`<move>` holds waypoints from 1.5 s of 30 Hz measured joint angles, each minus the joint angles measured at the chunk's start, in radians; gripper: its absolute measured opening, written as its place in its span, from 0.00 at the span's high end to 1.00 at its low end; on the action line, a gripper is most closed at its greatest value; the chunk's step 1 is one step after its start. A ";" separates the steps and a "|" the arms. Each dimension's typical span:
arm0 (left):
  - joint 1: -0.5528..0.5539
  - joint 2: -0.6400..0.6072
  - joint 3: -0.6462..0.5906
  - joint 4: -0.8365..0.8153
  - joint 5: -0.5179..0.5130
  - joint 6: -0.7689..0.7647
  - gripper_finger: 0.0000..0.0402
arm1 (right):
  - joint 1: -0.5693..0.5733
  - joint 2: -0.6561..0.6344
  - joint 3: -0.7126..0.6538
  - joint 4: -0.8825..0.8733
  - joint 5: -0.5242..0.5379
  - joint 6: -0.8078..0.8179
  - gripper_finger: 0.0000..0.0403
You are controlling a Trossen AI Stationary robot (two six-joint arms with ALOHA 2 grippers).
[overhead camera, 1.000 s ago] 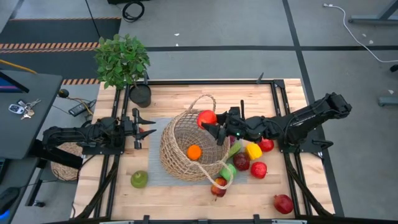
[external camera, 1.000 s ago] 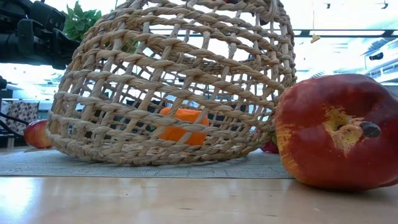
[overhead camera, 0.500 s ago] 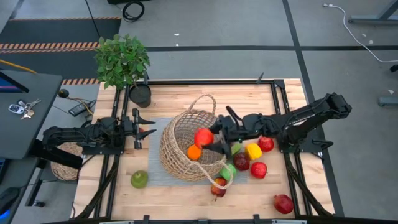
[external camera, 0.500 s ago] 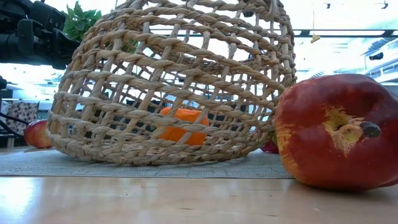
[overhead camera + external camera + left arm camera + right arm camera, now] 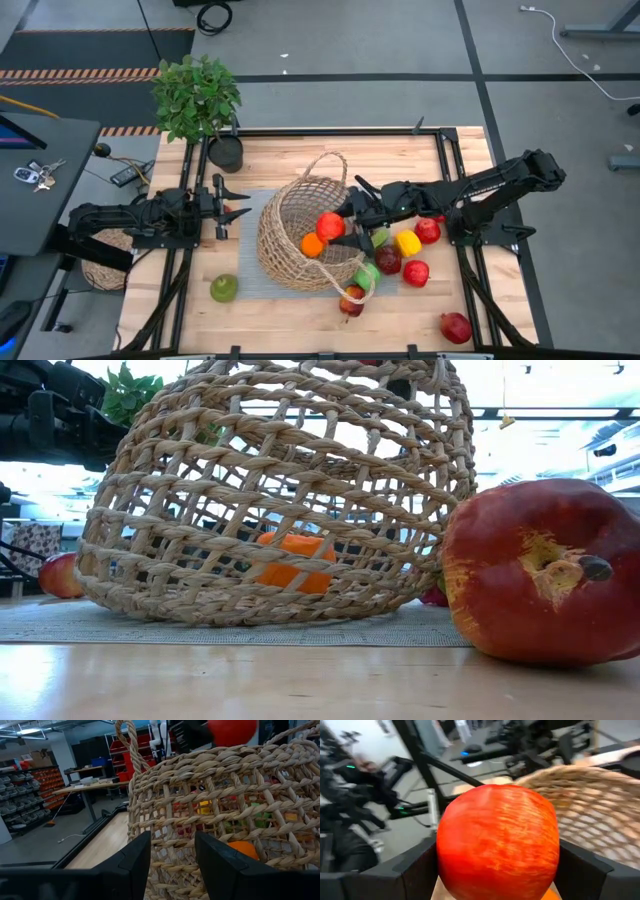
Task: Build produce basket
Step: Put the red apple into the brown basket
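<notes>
The tan wicker basket stands upright on a grey mat, mouth facing up. An orange rests inside on the bottom. My right gripper is shut on a red apple at the basket's mouth, above the orange. More produce lies right of the basket: a yellow pepper, red and green fruits. My left gripper waits left of the basket, level, a narrow gap between its fingers. My right gripper pinches the red apple between its two fingers, one on each opposite side. The fingers come from the table's right, slanting slightly down. The apple is lifted clear, hanging above the basket's mouth, over the orange.
A green fruit lies near the front left, a pomegranate at the front right, a dark red fruit close to the low camera. A potted plant stands at the far left corner. A small red fruit sits by the left gripper.
My right gripper has carried the red apple from over the basket's far rim toward the near edge and a little down, to just above the basket's mouth, over the orange. Its wrist has rolled and tipped on the way. The basket and orange have stayed put.
</notes>
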 joint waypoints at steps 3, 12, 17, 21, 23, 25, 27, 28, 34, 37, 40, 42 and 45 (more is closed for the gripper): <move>0.000 0.000 0.000 0.000 0.000 0.000 0.60 | -0.022 0.000 0.000 -0.077 0.032 0.002 0.18; 0.000 0.000 0.000 0.000 0.000 0.000 0.60 | -0.045 0.000 0.000 -0.131 0.112 0.040 0.18; 0.000 0.000 0.000 0.000 0.000 0.000 0.60 | -0.040 0.000 0.000 -0.172 0.166 0.062 0.19; 0.000 0.000 0.000 0.000 0.000 0.000 0.60 | -0.024 0.000 0.002 -0.190 0.210 0.114 0.19; 0.000 0.000 0.000 0.000 0.000 0.000 0.60 | -0.015 0.019 0.031 -0.237 0.231 0.127 0.19; 0.000 0.000 0.000 0.000 0.000 0.000 0.60 | -0.006 0.058 0.087 -0.304 0.256 0.126 0.19; 0.000 0.000 0.000 -0.001 0.000 0.000 0.60 | -0.002 0.125 0.172 -0.371 0.270 0.112 0.19; 0.000 0.000 0.000 0.001 0.000 0.000 0.60 | -0.002 0.159 0.217 -0.414 0.274 0.106 0.19; 0.000 0.000 0.000 -0.005 0.000 0.000 0.60 | -0.010 0.353 0.529 -0.690 0.243 0.094 0.19; 0.000 0.000 0.000 -0.004 0.000 0.000 0.60 | -0.012 0.430 0.650 -0.782 0.213 0.039 0.19; 0.000 0.000 0.000 -0.004 0.000 0.000 0.60 | -0.012 0.489 0.744 -0.820 0.171 -0.052 0.19; 0.000 0.000 0.000 -0.004 0.000 0.000 0.60 | -0.012 0.519 0.785 -0.837 0.171 -0.124 0.19; 0.000 0.000 0.000 -0.004 0.000 0.000 0.60 | -0.012 0.554 0.809 -0.851 0.157 -0.218 0.19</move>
